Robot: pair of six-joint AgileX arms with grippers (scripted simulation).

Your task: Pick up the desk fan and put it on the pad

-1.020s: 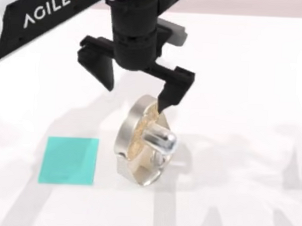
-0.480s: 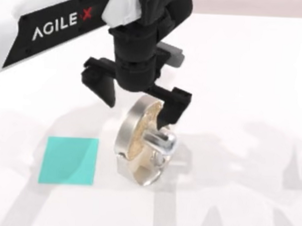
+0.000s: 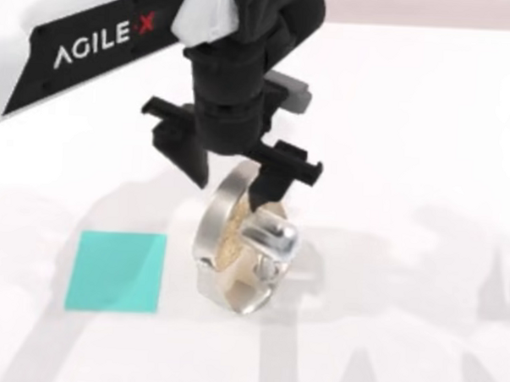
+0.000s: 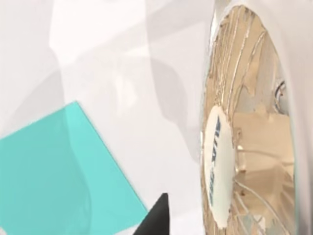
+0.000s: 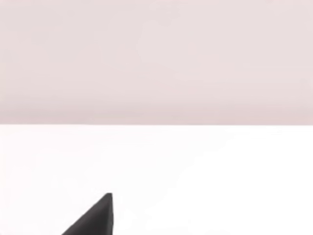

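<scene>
The left gripper [image 3: 232, 171] has come down lower over the fan [image 3: 240, 241]. Its fingers have moved closer together. Before, they were spread wide above the ring. Now one finger [image 3: 272, 185] dips in at the gold front of the ring, by the shiny knob, and the other sits behind the ring's top edge.

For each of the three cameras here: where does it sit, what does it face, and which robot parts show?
Top view: above the table, looking down on the left hand straddling the desk fan, the pad alongside.
Left wrist view: on the left arm, facing desk fan and pad; one dark fingertip shows.
Right wrist view: bare table, one fingertip.
Top and left wrist share fan and pad.
</scene>
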